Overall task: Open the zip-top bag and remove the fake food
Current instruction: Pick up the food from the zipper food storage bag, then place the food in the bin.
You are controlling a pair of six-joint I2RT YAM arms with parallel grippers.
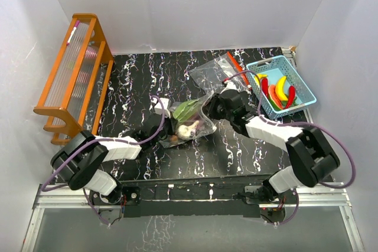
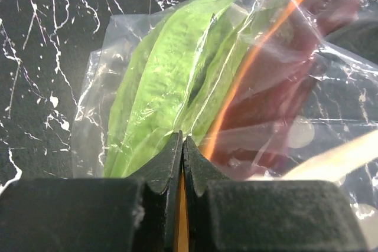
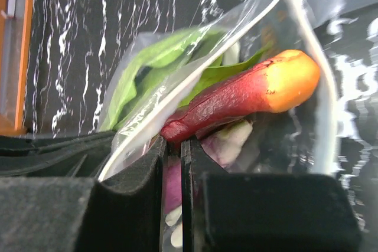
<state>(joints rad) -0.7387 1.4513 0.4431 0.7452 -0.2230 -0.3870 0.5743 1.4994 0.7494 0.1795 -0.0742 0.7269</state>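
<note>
The clear zip-top bag lies mid-table, holding long green leafy pieces, a dark red piece with an orange end and a white and purple piece. My left gripper is shut on the bag's left edge; in the left wrist view its jaws pinch the plastic and an orange strip, with the leafy pieces just beyond. My right gripper is shut on the dark red piece; in the right wrist view the gripper clamps the near end of the red piece.
A light-blue basket at the right holds a yellow banana and red chilli peppers. A second clear bag lies behind the first. An orange wooden rack stands at the left. White walls surround the table.
</note>
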